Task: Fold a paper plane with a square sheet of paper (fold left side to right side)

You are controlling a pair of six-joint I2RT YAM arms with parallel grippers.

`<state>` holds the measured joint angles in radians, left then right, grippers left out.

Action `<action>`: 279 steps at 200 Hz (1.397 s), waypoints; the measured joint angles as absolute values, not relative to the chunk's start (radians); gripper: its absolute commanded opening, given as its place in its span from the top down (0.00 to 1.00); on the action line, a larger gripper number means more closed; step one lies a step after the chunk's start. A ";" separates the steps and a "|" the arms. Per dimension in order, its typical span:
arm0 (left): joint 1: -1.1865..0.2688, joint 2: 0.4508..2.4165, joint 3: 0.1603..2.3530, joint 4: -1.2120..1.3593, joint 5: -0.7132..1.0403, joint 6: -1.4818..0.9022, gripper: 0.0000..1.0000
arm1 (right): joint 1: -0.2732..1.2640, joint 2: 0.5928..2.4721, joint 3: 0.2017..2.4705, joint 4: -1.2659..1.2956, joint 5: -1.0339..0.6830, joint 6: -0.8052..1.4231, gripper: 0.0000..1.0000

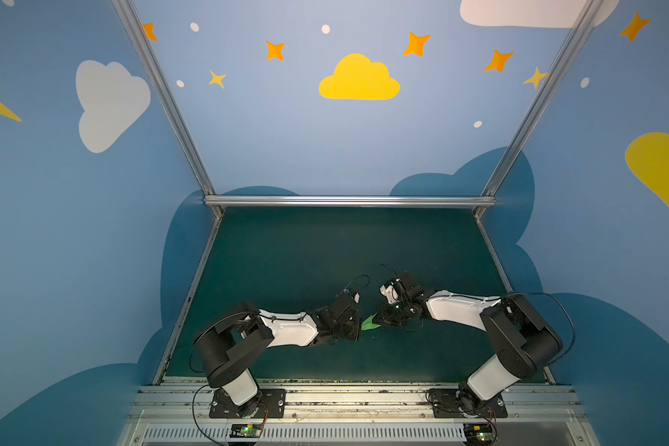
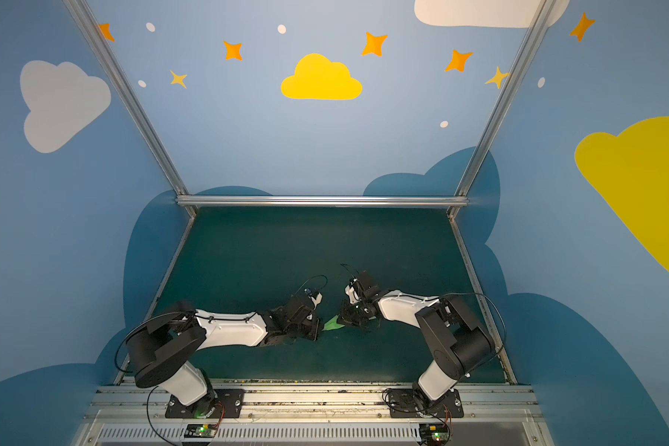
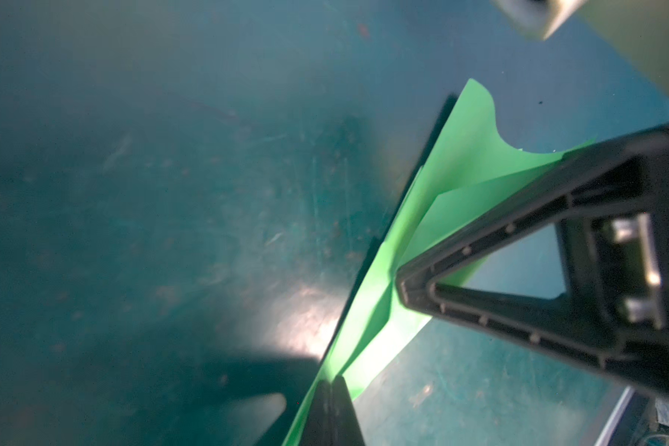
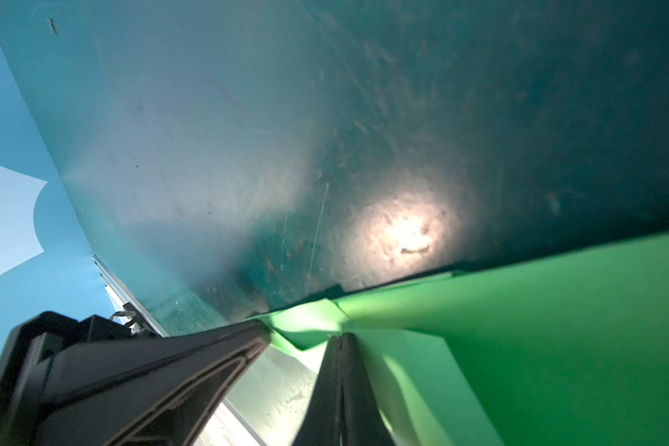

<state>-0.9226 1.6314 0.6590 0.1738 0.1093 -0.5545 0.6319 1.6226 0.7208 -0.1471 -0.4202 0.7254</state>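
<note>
paper plane (image 1: 369, 324): bright green, creased into overlapping layers and slim with a pointed end. I see it in both top views (image 2: 332, 324), about 6 o'clock from the middle of the mat (image 1: 325, 251), spanning the gap between the two grippers.
left gripper (image 1: 359, 329): at the plane's 9 o'clock in both top views. In its own wrist view the fingers (image 3: 325, 417) are pressed together with the green paper (image 3: 460, 173) fanning out from between them, so it is pinching that end of the plane.
right gripper (image 1: 379, 321): at the plane's 3 o'clock. In its own wrist view the fingers (image 4: 340, 386) are pressed together, nipping the paper where the layers meet. The left wrist view shows one right finger (image 3: 479, 270) lying across the paper with its tip on a crease.
spacing: the tip of a left finger (image 4: 209, 359) sits just beside the right pair, and I see no contact between them.
arms: both reach in toward the middle from bases at 7 and 5 o'clock of the mat.
height: a dark shadow band runs along the plane's edge. I can't tell whether the paper touches the mat.
mat: dark teal and scuffed, with a bright glare spot in each wrist view.
</note>
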 measured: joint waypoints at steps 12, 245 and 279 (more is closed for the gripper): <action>-0.921 1.619 0.641 0.182 0.105 -0.555 0.97 | 0.632 1.623 0.721 -0.147 -0.420 0.725 1.00; -0.944 1.613 0.757 0.015 0.156 -0.510 0.96 | 0.632 1.623 0.720 -0.147 -0.420 0.725 1.00; -0.944 1.620 0.757 0.018 0.155 -0.505 0.96 | 0.632 1.621 0.715 -0.142 -0.420 0.725 1.00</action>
<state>-0.9436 1.6203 0.7574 0.0177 0.1555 -0.5045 0.6319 1.6211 0.7147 -0.1421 -0.4202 0.7250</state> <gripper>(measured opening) 0.047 0.047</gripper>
